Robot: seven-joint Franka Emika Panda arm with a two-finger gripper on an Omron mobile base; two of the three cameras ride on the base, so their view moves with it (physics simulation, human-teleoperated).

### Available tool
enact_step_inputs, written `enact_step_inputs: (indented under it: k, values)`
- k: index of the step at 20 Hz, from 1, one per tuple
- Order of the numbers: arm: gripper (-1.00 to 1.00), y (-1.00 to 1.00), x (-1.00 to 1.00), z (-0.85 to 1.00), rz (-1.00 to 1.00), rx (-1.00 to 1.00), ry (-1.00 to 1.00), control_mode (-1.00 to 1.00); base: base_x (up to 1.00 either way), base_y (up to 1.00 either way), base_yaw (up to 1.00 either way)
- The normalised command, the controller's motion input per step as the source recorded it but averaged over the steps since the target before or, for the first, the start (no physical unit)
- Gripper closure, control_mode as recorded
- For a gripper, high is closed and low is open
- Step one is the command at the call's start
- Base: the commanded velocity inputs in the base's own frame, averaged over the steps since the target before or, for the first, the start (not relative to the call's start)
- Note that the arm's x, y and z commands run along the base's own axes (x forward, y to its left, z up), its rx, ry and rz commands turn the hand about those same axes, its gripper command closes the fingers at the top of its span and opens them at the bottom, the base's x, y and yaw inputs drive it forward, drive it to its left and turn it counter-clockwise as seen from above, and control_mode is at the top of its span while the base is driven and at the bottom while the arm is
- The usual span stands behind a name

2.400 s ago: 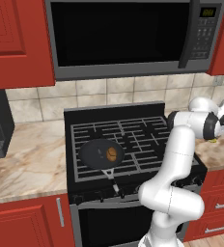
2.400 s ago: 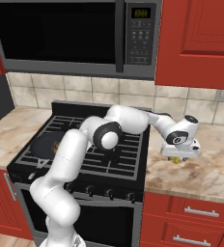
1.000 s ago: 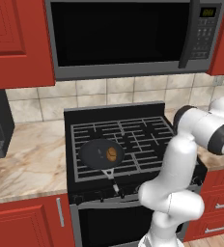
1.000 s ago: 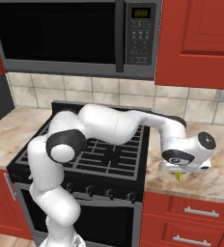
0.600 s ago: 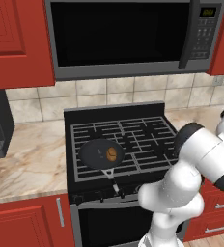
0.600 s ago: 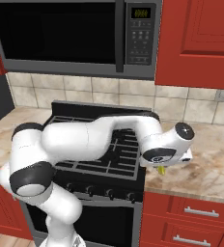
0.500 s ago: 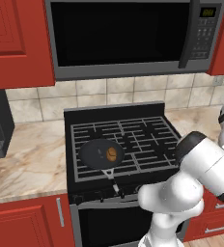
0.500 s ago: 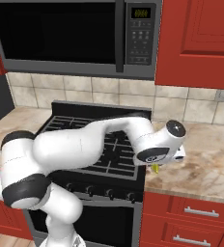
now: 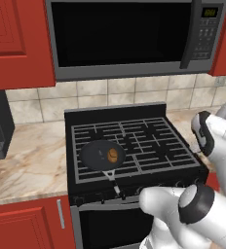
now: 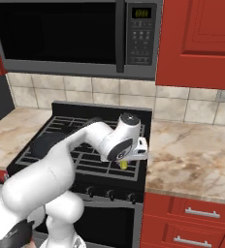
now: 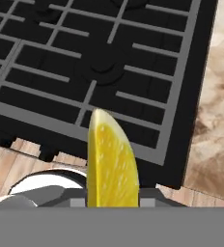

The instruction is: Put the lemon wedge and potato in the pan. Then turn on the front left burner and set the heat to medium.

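The lemon wedge is clamped in my claw, above the front right corner of the stove. The potato lies inside the pan, which sits on the front left burner.

You've got a glossy white, rounded tubular arm w/ dark grey round joint caps, bulbous elbow, white boxy hand block.
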Motion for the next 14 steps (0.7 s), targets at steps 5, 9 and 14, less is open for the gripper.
enact_step_inputs:
  k: [5,9,14]
  values:
    - [1.00,1.00,0.20,0.52,0.00,0.00,0.30,-1.00,0.00,0.00,0.00]
    - [1.00,1.00,0.23,0.43,0.00,0.00,0.36,-1.00,0.00,0.00,0.00]
    - [1.00,0.90,0.30,-0.10,0.00,0.00,0.24,-1.00,0.00,0.00,0.00]
